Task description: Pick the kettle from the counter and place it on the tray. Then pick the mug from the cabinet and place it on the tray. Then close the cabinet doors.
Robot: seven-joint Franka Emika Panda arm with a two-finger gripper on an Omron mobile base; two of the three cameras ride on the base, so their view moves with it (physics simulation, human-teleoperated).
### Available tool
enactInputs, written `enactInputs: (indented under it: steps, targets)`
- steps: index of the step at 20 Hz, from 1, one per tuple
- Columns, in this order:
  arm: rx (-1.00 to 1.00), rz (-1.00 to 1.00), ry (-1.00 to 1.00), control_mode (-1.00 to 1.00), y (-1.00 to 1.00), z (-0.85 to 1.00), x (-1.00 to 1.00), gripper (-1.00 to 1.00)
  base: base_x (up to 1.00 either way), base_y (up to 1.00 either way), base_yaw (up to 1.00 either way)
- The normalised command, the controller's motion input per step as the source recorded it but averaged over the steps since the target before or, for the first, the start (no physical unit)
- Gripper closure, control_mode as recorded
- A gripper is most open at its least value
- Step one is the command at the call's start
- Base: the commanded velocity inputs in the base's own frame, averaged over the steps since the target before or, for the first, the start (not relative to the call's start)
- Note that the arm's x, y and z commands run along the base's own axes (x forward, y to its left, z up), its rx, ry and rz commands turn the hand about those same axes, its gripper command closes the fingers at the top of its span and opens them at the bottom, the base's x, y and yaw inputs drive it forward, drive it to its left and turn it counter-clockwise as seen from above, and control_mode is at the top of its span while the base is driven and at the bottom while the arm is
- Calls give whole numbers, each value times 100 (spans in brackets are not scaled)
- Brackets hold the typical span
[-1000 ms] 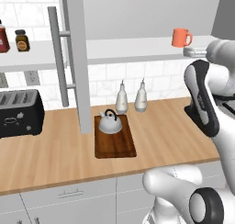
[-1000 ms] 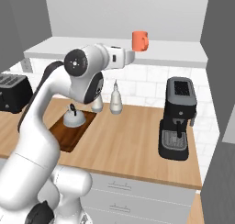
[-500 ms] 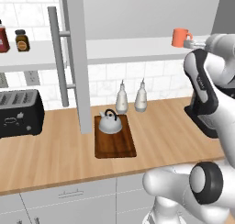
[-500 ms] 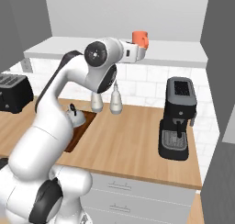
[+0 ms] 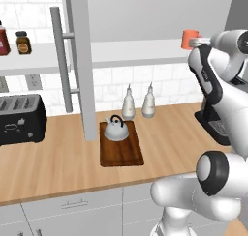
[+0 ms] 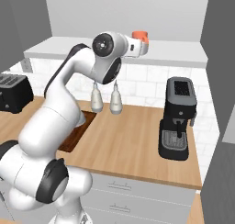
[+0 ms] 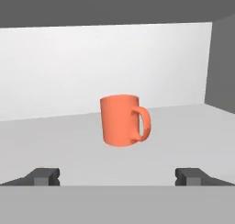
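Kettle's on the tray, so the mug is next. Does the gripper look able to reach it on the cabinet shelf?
Probably yes: the gripper is open, facing the upright mug, with bare shelf between.

The small silver-grey domed kettle (image 5: pixel 116 129) with its black arched handle sits upright on the flat dark-brown wooden tray (image 5: pixel 121 153). The orange cylindrical mug (image 7: pixel 123 120) stands upright on the white cabinet shelf (image 7: pixel 55 140), handle to the right in the hand view.

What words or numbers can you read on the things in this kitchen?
None can be read.
The mug is plain orange, with no print.
The two jars on the shelf have labels, too small and blurred to read.
The toaster, coffee machine, kettle and two white bottles show no writing.
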Motion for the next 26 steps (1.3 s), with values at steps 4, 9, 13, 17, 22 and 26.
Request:
enactInputs:
  steps: [4,9,13,17,22,26]
  targets:
    - [0,2,0,-100,-14,0,33,-100,0,0,0]
    - [0,3,0,-100,-12,0,33,-100,0,0,0]
    - [0,0,0,-100,-12,0,26,-100,0,0,0]
    - [0,0,0,-100,-25,0,25,-100,0,0,0]
    - [0,0,0,-100,-24,0,23,-100,0,0,0]
    - [0,3,0,-100,-15,0,24,-100,0,0,0]
